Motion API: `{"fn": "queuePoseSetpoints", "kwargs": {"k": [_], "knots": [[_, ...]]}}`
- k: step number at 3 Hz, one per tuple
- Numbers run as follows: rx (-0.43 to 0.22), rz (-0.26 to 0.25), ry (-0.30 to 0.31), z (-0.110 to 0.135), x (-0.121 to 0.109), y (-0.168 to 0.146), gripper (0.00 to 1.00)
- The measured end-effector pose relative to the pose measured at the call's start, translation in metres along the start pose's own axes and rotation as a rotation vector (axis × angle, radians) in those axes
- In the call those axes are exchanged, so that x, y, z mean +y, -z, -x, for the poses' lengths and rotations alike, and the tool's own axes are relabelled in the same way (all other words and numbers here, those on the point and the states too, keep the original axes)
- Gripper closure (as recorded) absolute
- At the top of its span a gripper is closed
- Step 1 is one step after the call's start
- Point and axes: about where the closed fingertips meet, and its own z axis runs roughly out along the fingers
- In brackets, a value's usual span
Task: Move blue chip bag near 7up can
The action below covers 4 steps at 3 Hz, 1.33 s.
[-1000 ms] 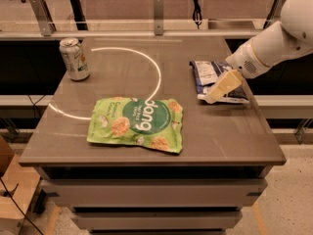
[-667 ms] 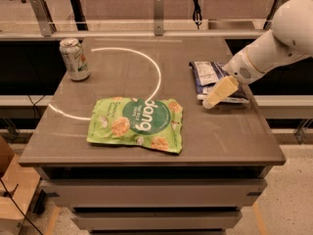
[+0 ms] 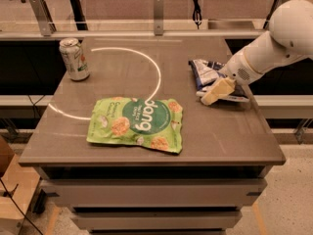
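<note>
Grey table (image 3: pixel 220 136) | green bag (image 3: pixel 137 124) "dang" | 7up can (image 3: pixel 74 58) back-left | claw (image 3: pixel 217 91) at blue chip bag (image 3: pixel 203 71), grip unclear

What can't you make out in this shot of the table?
Camera view: right part of the blue chip bag, covered by the hand over the table, right side.
Camera view: print on the 7up can, too small.
Camera view: the arm, cut off by the right edge.

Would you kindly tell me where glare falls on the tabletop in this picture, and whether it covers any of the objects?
In the camera view, a bright curved reflection arcs across the table, disappearing at the top edge of the green dang bag and reappearing on its left. It misses the 7up can and the blue chip bag, where the gripper sits at the right.
</note>
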Motion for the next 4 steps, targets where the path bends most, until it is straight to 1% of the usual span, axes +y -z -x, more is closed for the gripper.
{"fn": "queuePoseSetpoints", "kwargs": {"k": [1, 2, 3, 4], "knots": [[-0.029, -0.035, 0.057, 0.021, 0.000, 0.022, 0.64], [-0.070, -0.068, 0.140, 0.054, 0.004, 0.049, 0.87], [-0.130, -0.095, 0.230, 0.093, 0.009, 0.073, 1.00], [-0.131, -0.097, 0.234, 0.094, 0.009, 0.073, 1.00]]}}
